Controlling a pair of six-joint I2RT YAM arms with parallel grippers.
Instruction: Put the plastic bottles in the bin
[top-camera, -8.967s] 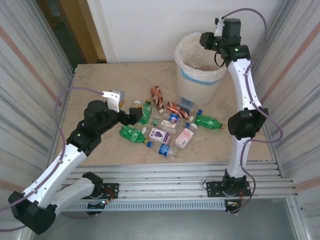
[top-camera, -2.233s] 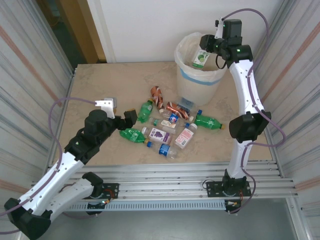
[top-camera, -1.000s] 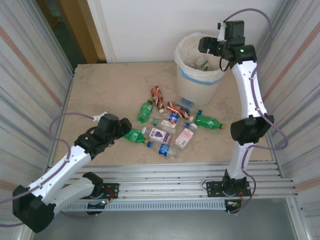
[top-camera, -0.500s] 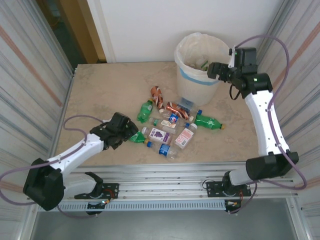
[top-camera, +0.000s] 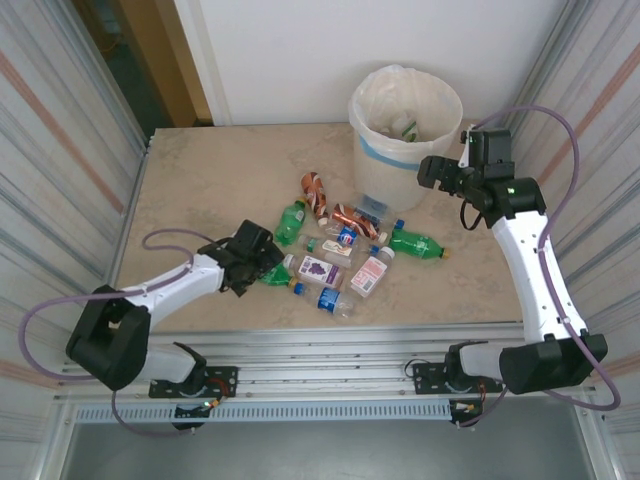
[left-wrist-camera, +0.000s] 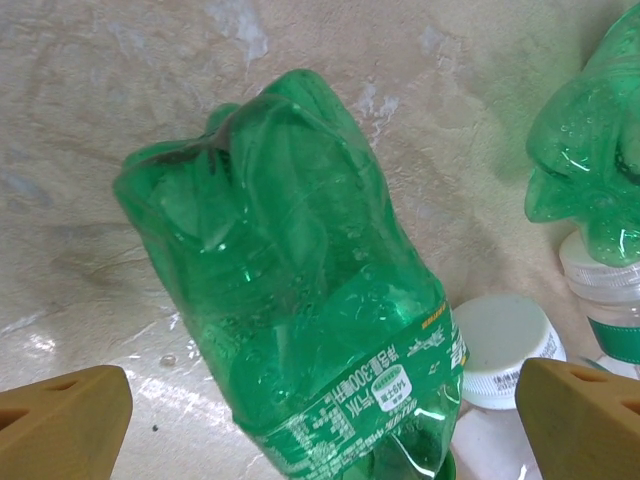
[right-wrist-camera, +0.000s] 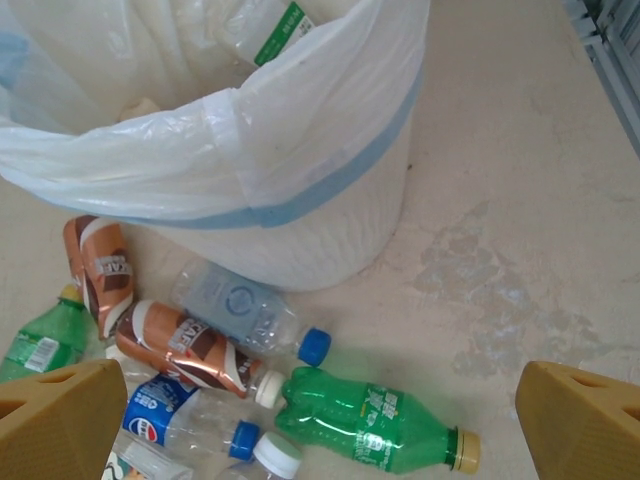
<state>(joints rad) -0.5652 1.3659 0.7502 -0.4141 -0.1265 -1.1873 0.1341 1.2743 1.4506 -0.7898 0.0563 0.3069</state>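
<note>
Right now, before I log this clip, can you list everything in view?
bin: one, white with a pale blue band and cream liner, far side of the table.
bottle in the bin: at least one, clear with a green label.
green bottles: three, lying on the table.
brown-orange bottles: two, near the bin's base.
clear bottles: at least five, blue or white caps, mid-table cluster.
table: one, beige marbled.
left gripper: open, straddling one green bottle.
right gripper: open, empty, beside the bin.
</note>
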